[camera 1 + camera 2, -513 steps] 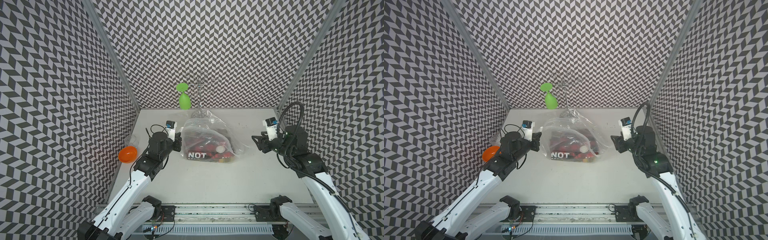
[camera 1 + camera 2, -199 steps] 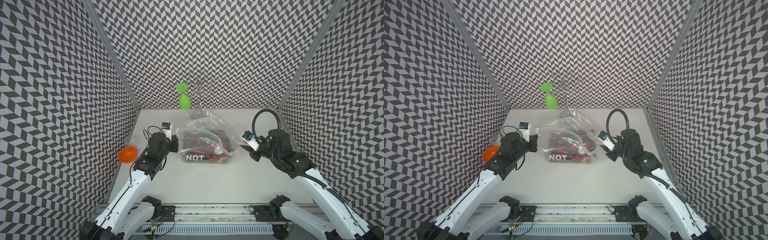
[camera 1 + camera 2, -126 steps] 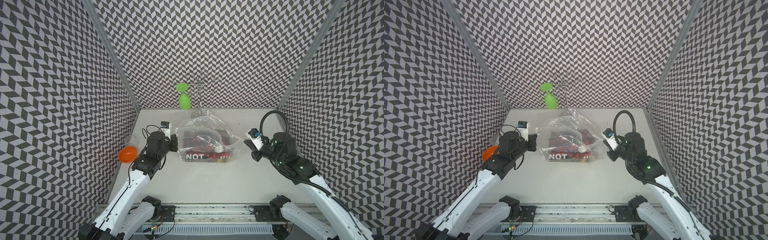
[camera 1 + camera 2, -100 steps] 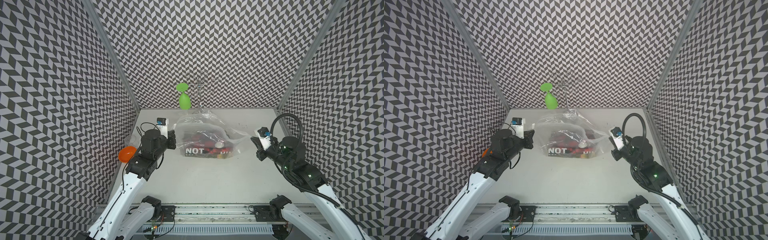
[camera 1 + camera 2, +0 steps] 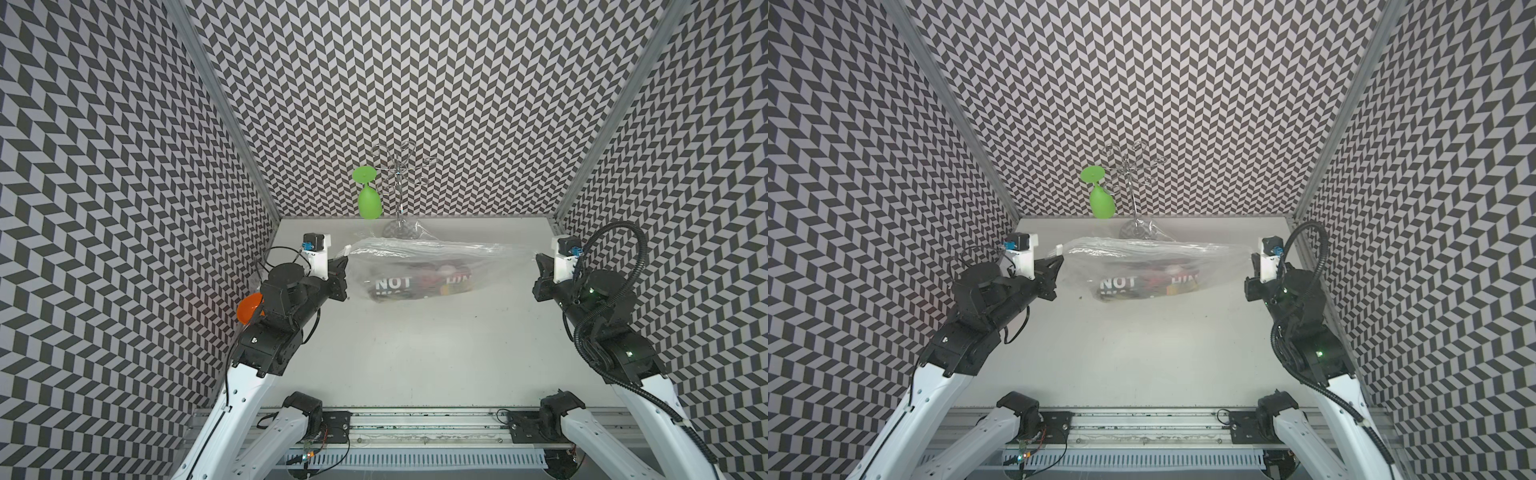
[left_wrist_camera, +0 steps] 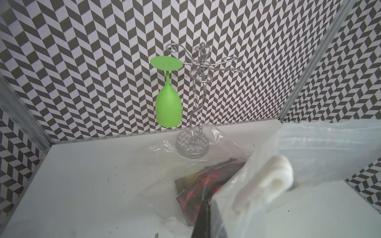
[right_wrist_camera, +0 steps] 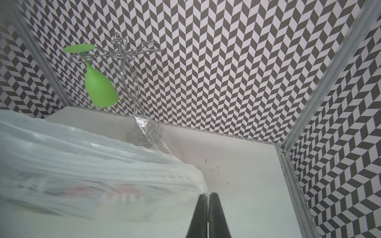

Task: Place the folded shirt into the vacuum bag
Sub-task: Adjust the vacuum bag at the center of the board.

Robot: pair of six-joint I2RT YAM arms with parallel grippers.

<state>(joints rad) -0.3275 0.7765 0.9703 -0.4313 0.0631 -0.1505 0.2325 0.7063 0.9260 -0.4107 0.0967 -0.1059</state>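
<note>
A large, clear, crinkly plastic vacuum bag (image 5: 432, 251) hangs stretched like a hammock between two robot grippers above a white tabletop (image 5: 415, 357). The folded black shirt (image 5: 419, 284), printed with white lettering and red, is already inside and sags in the lower part of the bag. It is not clear whether the bag's underside touches the table.

Gripping opposite ends of the upper edge pulls that edge into a taut line. This probably lets the shirt settle deep and straightens the zip strip for sealing.

The left gripper (image 5: 344, 266) is pinched tight on one end of the bag, just beside a small white plastic slider clip (image 6: 266, 181). In the right wrist view, the right gripper (image 5: 537, 259) has its black fingers (image 7: 201, 208) pressed together with the bag's corner film caught between them.

Both arms reach forward from the rail at the near edge, with elbows out toward the side walls. Their wrists turn inward, so the grippers face each other at about the same height.

Behind the bag, one loose corner lies against the base of a silver wire glass rack (image 5: 398, 187). A bright green plastic wine glass (image 5: 369, 203) hangs upside down from the rack. An orange bowl (image 5: 249, 306) sits by the left arm.
</note>
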